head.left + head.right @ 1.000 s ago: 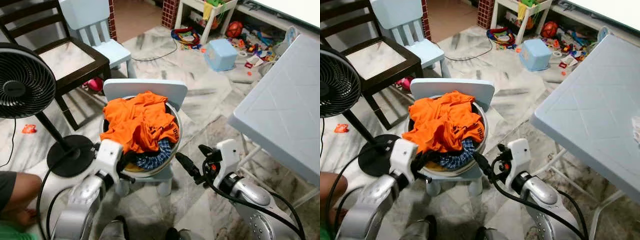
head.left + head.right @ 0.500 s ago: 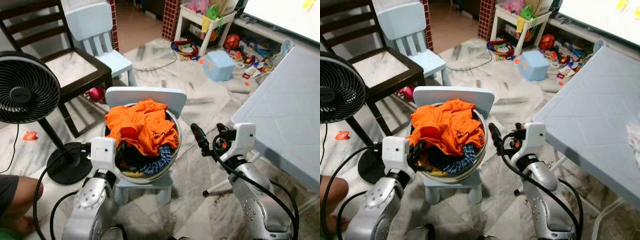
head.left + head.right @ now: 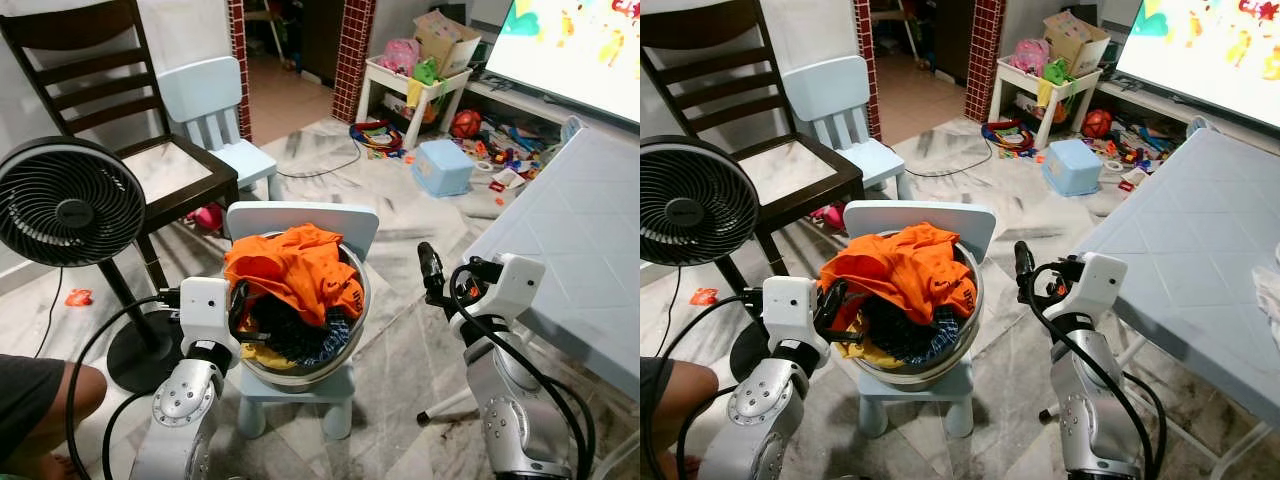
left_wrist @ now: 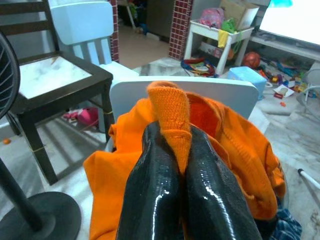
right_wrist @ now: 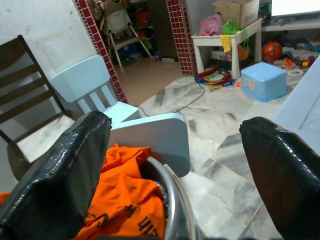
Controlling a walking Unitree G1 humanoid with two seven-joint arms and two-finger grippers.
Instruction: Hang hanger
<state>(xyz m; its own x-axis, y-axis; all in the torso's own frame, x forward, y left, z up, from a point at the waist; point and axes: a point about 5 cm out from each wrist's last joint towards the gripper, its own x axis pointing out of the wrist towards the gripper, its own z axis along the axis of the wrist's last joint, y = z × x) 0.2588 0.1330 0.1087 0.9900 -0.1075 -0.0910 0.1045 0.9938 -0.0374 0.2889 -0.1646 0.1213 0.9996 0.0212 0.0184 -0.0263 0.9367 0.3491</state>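
An orange garment [image 3: 295, 275] lies heaped on other clothes in a metal basin [image 3: 357, 318]. The basin stands on a small light blue chair [image 3: 300, 215]. My left gripper [image 4: 174, 134] is at the basin's left rim, shut on a fold of the orange garment; it also shows from the head camera as the left gripper [image 3: 238, 312]. My right gripper [image 3: 428, 268] hangs in the air just right of the basin, pointing forward. In the right wrist view the right gripper [image 5: 172, 125] is open with nothing between its fingers, and the basin and chair back lie beyond it.
A black standing fan [image 3: 70, 215] is at the left, with a dark wooden chair [image 3: 150, 170] and a second light blue chair [image 3: 215, 100] behind. A light blue table [image 3: 580, 230] is close on the right. A person's leg [image 3: 40, 400] is at bottom left. Toys and a blue box [image 3: 443, 167] litter the far floor.
The head camera has tilted up, showing more of the room. My left gripper has stayed at the basin's left rim by the orange garment. My right gripper rose from low in front to beside the basin.
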